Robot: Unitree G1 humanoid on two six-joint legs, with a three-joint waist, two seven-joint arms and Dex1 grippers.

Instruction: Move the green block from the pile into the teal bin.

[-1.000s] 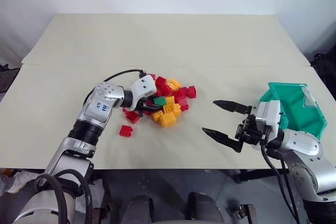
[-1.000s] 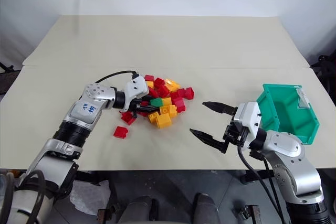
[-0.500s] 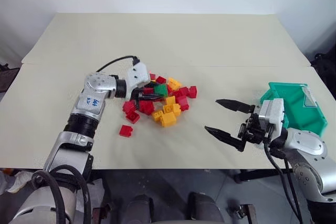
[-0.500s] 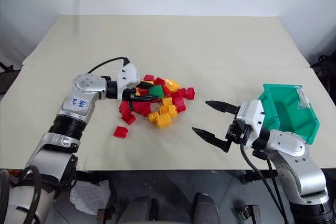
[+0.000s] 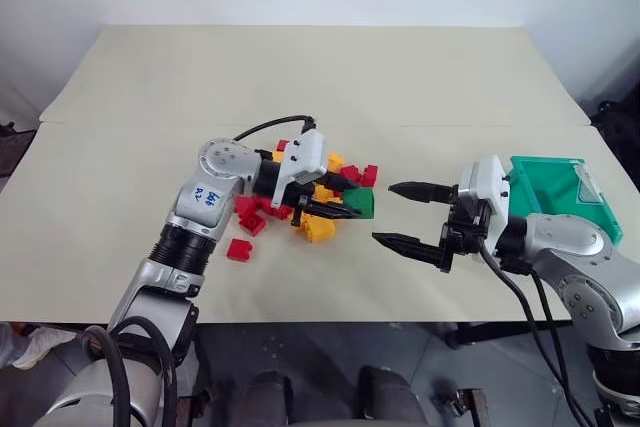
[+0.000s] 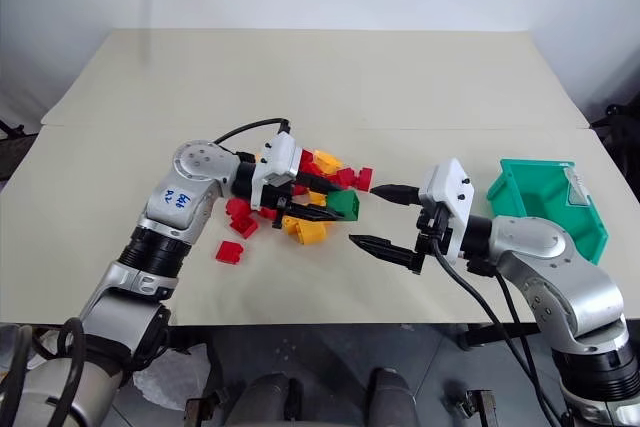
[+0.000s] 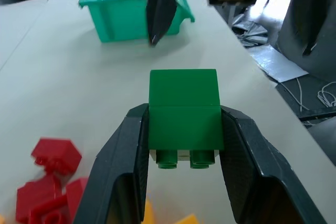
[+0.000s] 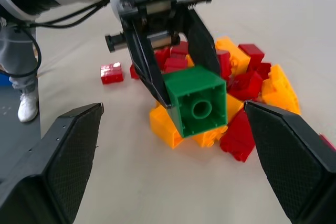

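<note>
The green block (image 5: 358, 202) hangs above the table at the right edge of the pile (image 5: 315, 192) of red and yellow bricks, with my left gripper (image 5: 350, 200) shut on it. Seen along the left gripper's fingers (image 7: 126, 150), the green block (image 7: 184, 115) sits clamped between them. My right gripper (image 5: 398, 215) stands open just right of the block, its fingers pointing at it, with nothing between them. From the right wrist, the green block (image 8: 197, 106) faces the wide-spread right fingers (image 8: 63, 150). The teal bin (image 5: 560, 197) stands at the table's right edge, behind the right arm.
One red brick (image 5: 238, 249) lies apart, left of the pile. The cream table (image 5: 320, 77) stretches wide behind the pile, and its front edge runs close under both arms.
My left gripper lifted the green block out of the pile and swung it right, toward the right gripper. The right gripper turned to point left at the block.
</note>
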